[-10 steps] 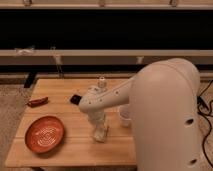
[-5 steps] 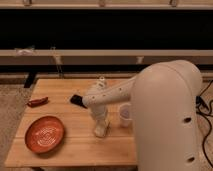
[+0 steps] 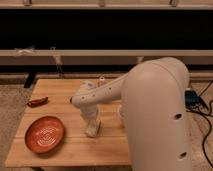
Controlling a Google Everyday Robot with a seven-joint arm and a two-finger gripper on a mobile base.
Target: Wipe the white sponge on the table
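The white sponge is a small cream block that rests on the light wooden table, near the middle and right of the orange plate. My gripper points straight down from the white arm and is shut on the sponge's top, holding it against the tabletop. The gripper body hides the upper part of the sponge.
An orange plate lies at the table's front left. A red pepper-like object lies at the left edge. A translucent cup shows partly behind my arm on the right. A small clear bottle stands at the back. My bulky arm covers the table's right side.
My gripper has slid a little to the left along the tabletop, and the sponge has moved with it. The plate and the red object have not moved.
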